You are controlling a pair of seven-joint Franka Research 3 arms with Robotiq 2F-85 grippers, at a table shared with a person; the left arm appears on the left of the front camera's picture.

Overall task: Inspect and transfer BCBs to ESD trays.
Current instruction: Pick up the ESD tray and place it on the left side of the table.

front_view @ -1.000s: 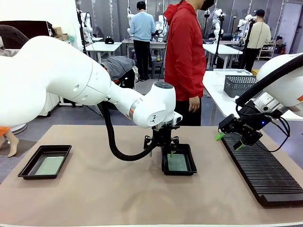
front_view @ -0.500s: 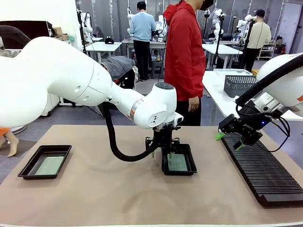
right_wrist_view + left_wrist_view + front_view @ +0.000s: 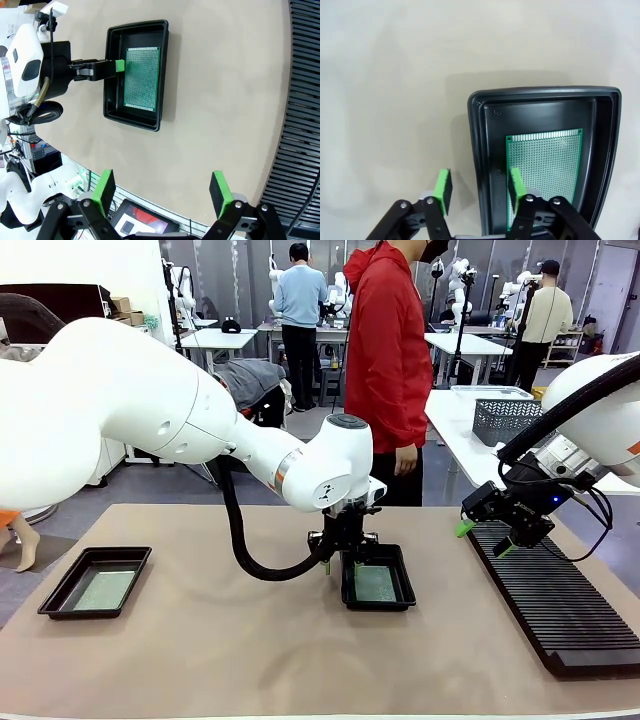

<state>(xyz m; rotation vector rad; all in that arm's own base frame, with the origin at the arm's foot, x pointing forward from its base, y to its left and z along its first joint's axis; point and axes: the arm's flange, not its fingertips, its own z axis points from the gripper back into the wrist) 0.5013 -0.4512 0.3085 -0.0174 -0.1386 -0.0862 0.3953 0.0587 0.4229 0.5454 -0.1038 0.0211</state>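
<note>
While the left pincer (image 3: 477, 189) straddles the middle tray's (image 3: 481, 150) rim, half-closed and empty, its BCB (image 3: 545, 167) lies inside; next it likely grips that rim. Right pincer (image 3: 162, 192) gapes.

Robotics lab, rows of white worktables (image 3: 215, 338), people standing at them, mesh basket (image 3: 503, 418)

You have two black ESD trays on the table: one at the left (image 3: 95, 582) and one at the middle (image 3: 378, 585), each holding one green BCB, the left board (image 3: 104, 589) and the middle board (image 3: 375, 583), two boards in all. Count also one long black slotted rack (image 3: 560, 610), one grey wire mesh basket (image 3: 505, 420), two robot grippers, the left gripper (image 3: 343, 562) and the right gripper (image 3: 482, 538), and one person in a red jacket (image 3: 390, 350) at the table's far side.
</note>
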